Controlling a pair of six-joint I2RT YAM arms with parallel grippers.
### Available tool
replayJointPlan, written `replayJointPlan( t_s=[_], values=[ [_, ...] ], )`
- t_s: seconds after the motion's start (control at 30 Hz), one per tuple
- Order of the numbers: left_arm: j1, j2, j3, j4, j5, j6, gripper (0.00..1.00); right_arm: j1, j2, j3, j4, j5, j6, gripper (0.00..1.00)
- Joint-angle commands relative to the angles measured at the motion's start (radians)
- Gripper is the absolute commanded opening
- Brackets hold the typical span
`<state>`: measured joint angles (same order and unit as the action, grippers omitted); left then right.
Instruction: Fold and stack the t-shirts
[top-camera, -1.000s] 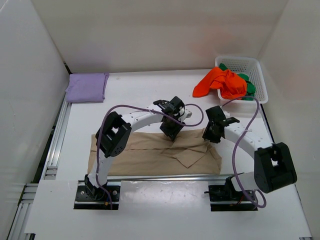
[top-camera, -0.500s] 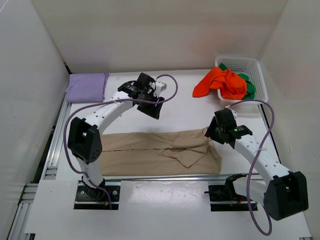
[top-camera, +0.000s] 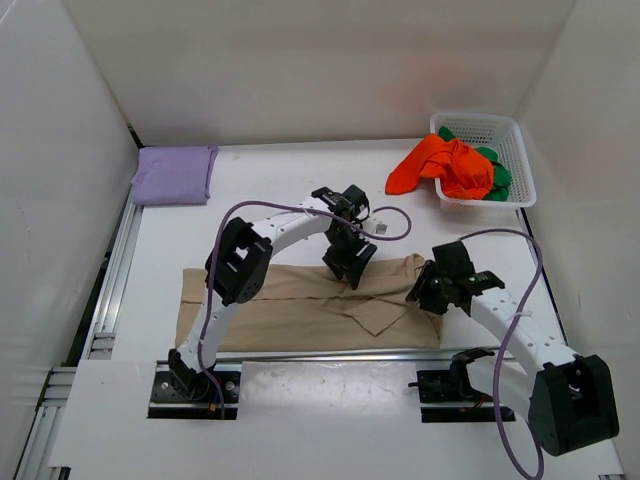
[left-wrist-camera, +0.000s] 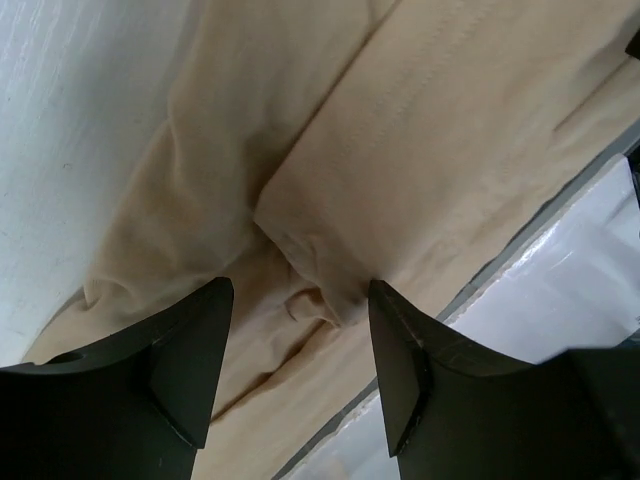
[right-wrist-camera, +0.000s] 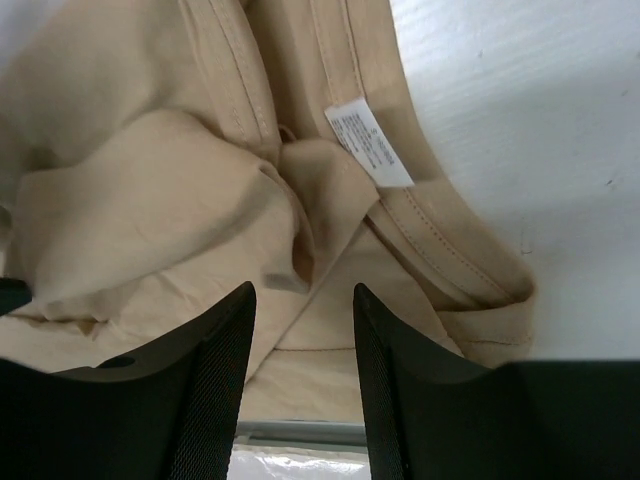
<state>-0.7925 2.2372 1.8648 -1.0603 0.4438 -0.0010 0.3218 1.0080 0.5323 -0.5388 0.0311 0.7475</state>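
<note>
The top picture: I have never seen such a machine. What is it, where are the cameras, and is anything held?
Two robot arms stand on a table, each ending in a two-finger gripper. One camera looks down from above; two others sit on the wrists. A beige shirt lies spread out, a folded purple shirt at far left, an orange shirt and a green shirt in a white basket, the orange one spilling out. The left gripper and the right gripper are open over the beige shirt and hold nothing.

A lab test cell: white panels (top-camera: 300, 70), aluminium rails (top-camera: 112, 280).
</note>
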Motion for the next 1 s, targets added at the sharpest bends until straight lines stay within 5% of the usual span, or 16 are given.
replayJointPlan(
  t_s=[0.0, 0.6, 0.8, 0.97],
  values=[
    [0.010, -0.044, 0.028, -0.021, 0.053, 0.001, 0.68, -0.003, -0.012, -0.035, 0.056, -0.063, 0.023, 0.49],
    [-0.008, 0.079, 0.106, -0.040, 0.136, 0.001, 0.51, -0.003, 0.072, -0.008, 0.092, -0.082, 0.009, 0.36],
    [-0.008, 0.088, 0.116, -0.040, 0.125, 0.001, 0.13, -0.003, 0.072, 0.001, 0.082, -0.046, 0.009, 0.24],
    [-0.008, 0.058, 0.116, -0.040, 0.104, 0.001, 0.11, -0.003, 0.101, 0.011, 0.091, -0.028, 0.009, 0.15]
  ],
)
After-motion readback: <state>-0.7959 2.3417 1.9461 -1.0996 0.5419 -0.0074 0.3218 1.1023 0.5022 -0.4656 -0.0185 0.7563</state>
